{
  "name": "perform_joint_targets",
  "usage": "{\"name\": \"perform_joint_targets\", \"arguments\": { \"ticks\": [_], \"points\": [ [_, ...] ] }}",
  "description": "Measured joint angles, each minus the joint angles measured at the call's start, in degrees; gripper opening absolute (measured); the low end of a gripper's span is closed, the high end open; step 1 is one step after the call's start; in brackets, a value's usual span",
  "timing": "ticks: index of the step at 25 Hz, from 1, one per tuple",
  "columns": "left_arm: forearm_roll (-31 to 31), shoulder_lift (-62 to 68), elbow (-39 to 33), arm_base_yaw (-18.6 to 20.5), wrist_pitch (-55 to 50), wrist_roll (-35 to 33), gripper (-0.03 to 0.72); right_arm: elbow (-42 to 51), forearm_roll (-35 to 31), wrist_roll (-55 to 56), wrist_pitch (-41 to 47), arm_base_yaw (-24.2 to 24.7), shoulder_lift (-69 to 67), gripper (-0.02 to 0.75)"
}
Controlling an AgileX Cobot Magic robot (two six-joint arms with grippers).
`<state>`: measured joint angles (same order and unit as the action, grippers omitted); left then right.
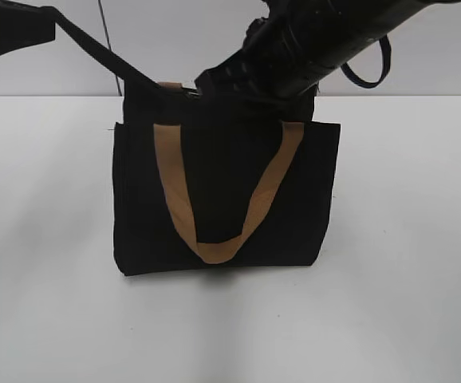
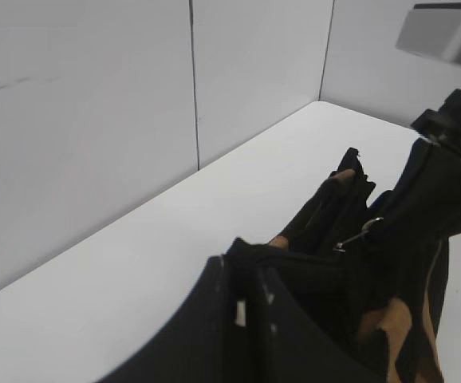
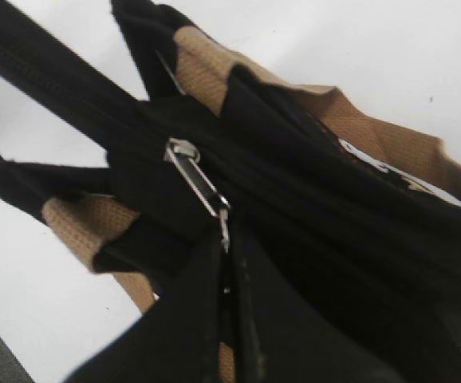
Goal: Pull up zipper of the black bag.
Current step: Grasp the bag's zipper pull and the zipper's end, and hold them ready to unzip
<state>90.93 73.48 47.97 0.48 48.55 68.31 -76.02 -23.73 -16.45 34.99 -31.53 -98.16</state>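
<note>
The black bag (image 1: 222, 199) stands upright on the white table, a tan strap handle (image 1: 222, 243) hanging down its front. My left gripper (image 1: 45, 20), up at the far left, is shut on a black fabric strip that runs taut from the bag's top left corner; its jaws show in the left wrist view (image 2: 246, 275). My right gripper (image 1: 205, 83) is at the bag's top edge. In the right wrist view it (image 3: 227, 249) is shut on the pull tab of the silver zipper (image 3: 184, 155). The zipper also shows in the left wrist view (image 2: 358, 235).
The white table (image 1: 47, 303) spreads round the bag on all sides. A pale wall (image 2: 95, 120) stands close behind the table's far edge. A black cable loop (image 1: 378, 68) hangs off the right arm above the bag's right end.
</note>
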Motion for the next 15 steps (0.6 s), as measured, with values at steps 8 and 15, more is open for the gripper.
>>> {"name": "perform_joint_targets", "arguments": {
  "ticks": [8,15],
  "points": [
    [-0.06,-0.05,0.00,0.00,-0.80,0.00,0.020,0.00,1.50,1.44,3.93,4.18,0.74,-0.001],
    [0.04,-0.05,0.00,0.00,-0.99,0.00,0.020,0.00,3.28,2.41,7.82,9.25,2.14,-0.001]
  ]
}}
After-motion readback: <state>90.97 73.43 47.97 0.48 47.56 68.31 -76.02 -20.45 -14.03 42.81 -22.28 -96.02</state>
